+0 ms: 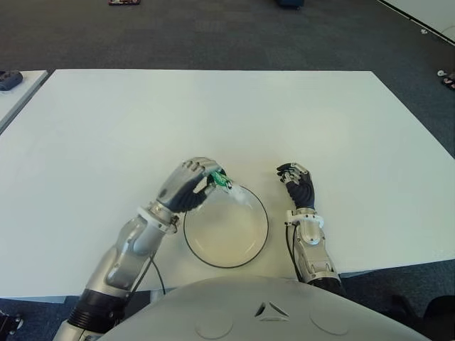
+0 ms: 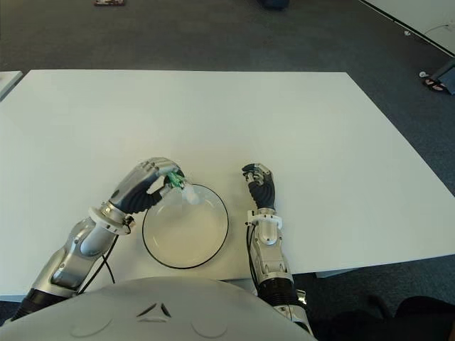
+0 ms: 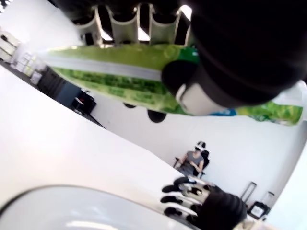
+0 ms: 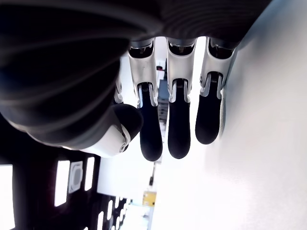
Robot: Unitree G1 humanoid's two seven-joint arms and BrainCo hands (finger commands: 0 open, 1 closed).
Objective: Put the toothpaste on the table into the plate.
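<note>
My left hand (image 1: 193,183) is shut on the green and white toothpaste tube (image 1: 222,180), holding it over the far left rim of the white plate (image 1: 238,250) with a dark edge. In the left wrist view the tube (image 3: 120,79) runs across under my curled fingers, with the thumb pressed on it, above the plate's rim (image 3: 57,191). The tube's white end (image 2: 190,196) points down toward the plate's inside. My right hand (image 1: 298,186) shows just right of the plate, fingers relaxed and holding nothing.
The white table (image 1: 213,114) stretches far behind the plate. A second white table with a dark object (image 1: 10,79) stands at the far left. Dark carpet lies beyond. A seated person (image 3: 193,160) shows far off in the left wrist view.
</note>
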